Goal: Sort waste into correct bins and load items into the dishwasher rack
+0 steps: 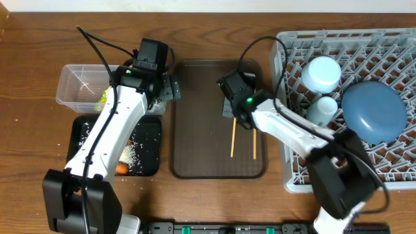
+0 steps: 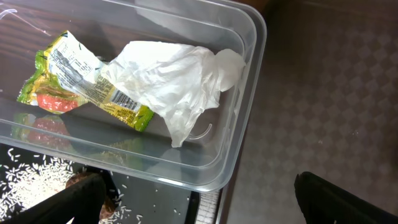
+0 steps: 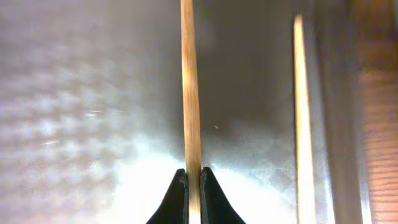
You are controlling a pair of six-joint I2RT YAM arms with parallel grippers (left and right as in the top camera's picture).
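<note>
My right gripper [image 3: 193, 180] is shut on one wooden chopstick [image 3: 191, 93], which lies lengthwise on the brown serving tray [image 1: 195, 149]. The second chopstick [image 3: 301, 112] lies parallel to its right. In the overhead view the right gripper [image 1: 233, 112] sits over the top end of the left chopstick [image 1: 233, 140]. My left gripper [image 2: 199, 208] is open and empty, above the corner of the clear tub [image 2: 249, 50]. In the tub lie a yellow-green wrapper [image 2: 81, 84] and white paper [image 2: 180, 81]. The black tray [image 1: 151, 130] holds rice crumbs [image 1: 130, 153] and an orange piece [image 1: 121, 169].
The grey dishwasher rack [image 1: 305, 175] fills the right side and holds a dark-blue plate [image 1: 372, 112], a light-blue cup [image 1: 322, 73] and a smaller pale cup [image 1: 323, 107]. A small brown lump [image 2: 78, 182] lies among the rice beside my left finger.
</note>
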